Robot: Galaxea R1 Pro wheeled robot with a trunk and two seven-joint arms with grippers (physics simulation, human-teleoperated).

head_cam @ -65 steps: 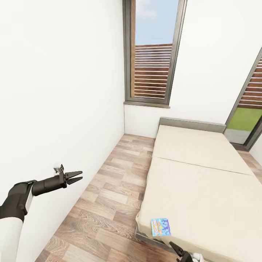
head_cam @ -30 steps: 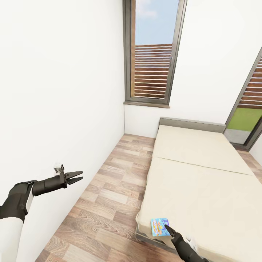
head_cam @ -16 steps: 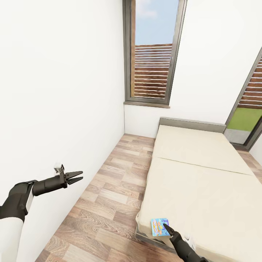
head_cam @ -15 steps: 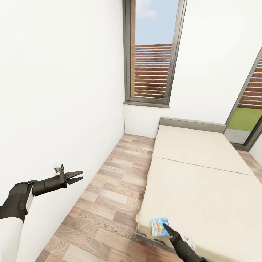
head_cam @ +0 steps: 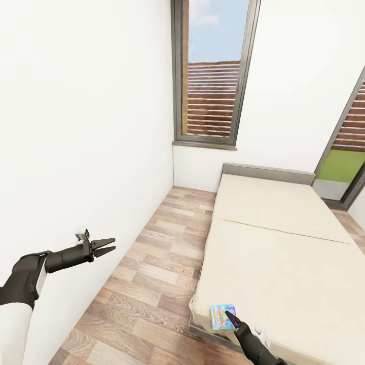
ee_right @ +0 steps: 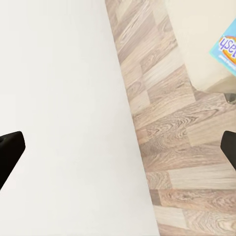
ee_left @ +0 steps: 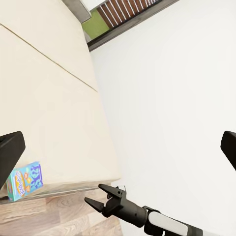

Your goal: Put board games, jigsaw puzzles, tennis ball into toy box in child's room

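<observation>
Right end effector [head_cam: 227, 315] tips short of the blue game box [head_cam: 223, 316] on the bed's [head_cam: 274, 238] near corner, spread unclear, lining up a pick; left end effector [head_cam: 105, 247] spread, parked.

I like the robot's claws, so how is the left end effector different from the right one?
The left end effector hangs over the wooden floor beside the white wall; the right end effector is at the bed's near corner. The right one is close to the small blue board game; the left one is far from it. Both are dark, two-fingered, open and hold nothing.
</observation>
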